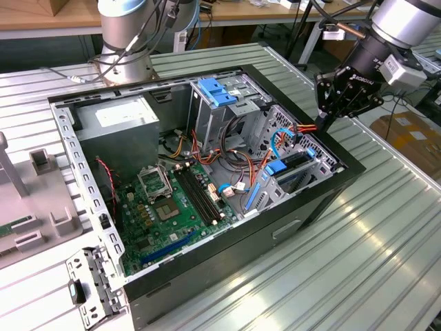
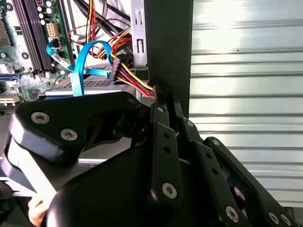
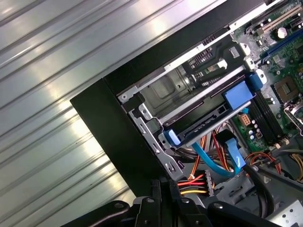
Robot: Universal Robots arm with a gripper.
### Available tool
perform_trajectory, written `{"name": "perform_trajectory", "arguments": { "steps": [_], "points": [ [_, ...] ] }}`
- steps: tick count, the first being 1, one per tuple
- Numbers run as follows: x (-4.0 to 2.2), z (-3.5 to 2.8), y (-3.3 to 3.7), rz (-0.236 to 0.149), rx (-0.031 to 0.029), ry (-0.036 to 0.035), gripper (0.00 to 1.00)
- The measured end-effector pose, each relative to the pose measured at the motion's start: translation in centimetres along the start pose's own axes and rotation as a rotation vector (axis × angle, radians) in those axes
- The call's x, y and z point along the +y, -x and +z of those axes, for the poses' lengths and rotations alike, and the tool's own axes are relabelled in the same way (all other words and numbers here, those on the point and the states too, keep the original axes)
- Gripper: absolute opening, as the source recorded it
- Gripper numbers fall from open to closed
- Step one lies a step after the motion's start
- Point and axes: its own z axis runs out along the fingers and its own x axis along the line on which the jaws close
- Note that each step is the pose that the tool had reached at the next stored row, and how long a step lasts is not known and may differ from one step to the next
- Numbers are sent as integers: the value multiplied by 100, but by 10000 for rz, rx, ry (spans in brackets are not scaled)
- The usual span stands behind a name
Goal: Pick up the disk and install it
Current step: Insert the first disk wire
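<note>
The disk (image 1: 295, 164), grey with bright blue rails, sits in the drive bay at the corner of the open computer case (image 1: 324, 200). In the first wrist view the disk (image 3: 203, 124) lies flat in the bay, a blue tab at one end. My gripper (image 1: 322, 126) hangs just above the case's rim beside the bay, with nothing of the disk in it. Its black fingers (image 2: 158, 123) stand shut, tips against the red, orange and yellow power wires (image 2: 135, 80). The gripper (image 3: 160, 185) shows beside the power connector (image 3: 199, 182). A light-blue data cable (image 2: 78, 66) loops over the bay.
Inside the case are the motherboard (image 1: 172, 207), a big grey power-supply box (image 1: 117, 124) and a metal drive cage with a light-blue latch (image 1: 217, 91). The case rests on a ribbed metal table (image 1: 372, 262). A grey fixture (image 1: 34, 200) stands at the exterior view's left.
</note>
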Motion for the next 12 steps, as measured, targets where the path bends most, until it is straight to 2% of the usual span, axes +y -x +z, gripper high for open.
{"name": "perform_trajectory", "arguments": {
  "steps": [12],
  "points": [
    [65, 6, 38, 0, -1, 0, 18]
  ]
}}
